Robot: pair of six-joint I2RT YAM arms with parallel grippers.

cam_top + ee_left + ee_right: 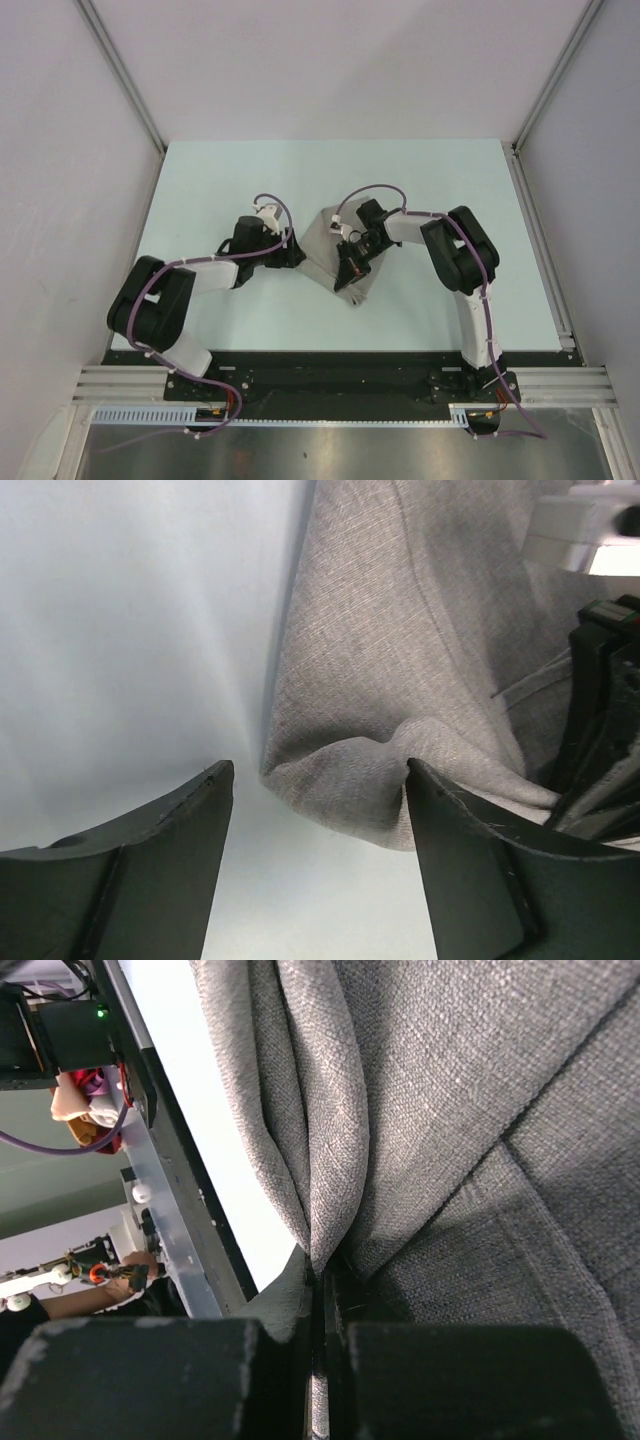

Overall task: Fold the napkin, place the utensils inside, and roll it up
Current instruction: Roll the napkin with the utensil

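Observation:
The grey-beige napkin (325, 250) lies bunched and partly folded on the pale table, between my two grippers. My left gripper (296, 252) is at its left edge. In the left wrist view this gripper (318, 770) stands open, and a rounded fold of the napkin (400, 660) lies just past its tips, touching the right finger (470, 860). My right gripper (350, 265) is over the cloth's middle. In the right wrist view it (325, 1280) is shut on a pinched ridge of the napkin (450, 1110). The utensils are out of view.
The pale table (420, 180) is walled on three sides, with a metal rail (330, 385) along the near edge. The right arm's black gripper body (600, 690) sits close on the right in the left wrist view. Purple cables (370, 192) loop above both wrists.

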